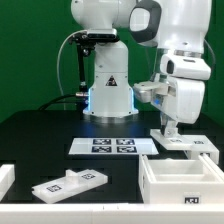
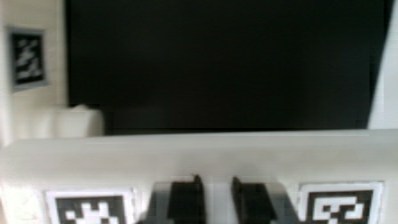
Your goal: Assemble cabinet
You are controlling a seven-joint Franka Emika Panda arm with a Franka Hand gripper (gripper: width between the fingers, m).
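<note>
On the exterior view's right, the white arm (image 1: 185,60) bends down over the black table (image 1: 40,140). Of the loose pieces, the largest is the cabinet box (image 1: 190,190), open-topped, in the lower right corner of the frame. Just behind the box lies a flat panel (image 1: 192,146), and the gripper (image 1: 168,130) holds a separate panel by the middle, between its two tags. A second panel (image 1: 68,183) lies in the lower left of the frame, well apart from the box, with a small block (image 1: 5,180) at the exterior view's left edge. The marker board (image 1: 113,146) sits mid-frame in front of the robot's base. From the wrist, the two dark fingers (image 2: 178,200) stand close with only a slim gap, over a white tagged face that I take for the held panel. It is all blurred, but they pinch it rather than merely hover. I'd judge this the carry of that panel, with nothing joined yet. The next move calls for the same firm hold — and a level carry, clear of the table, on toward the box.
</note>
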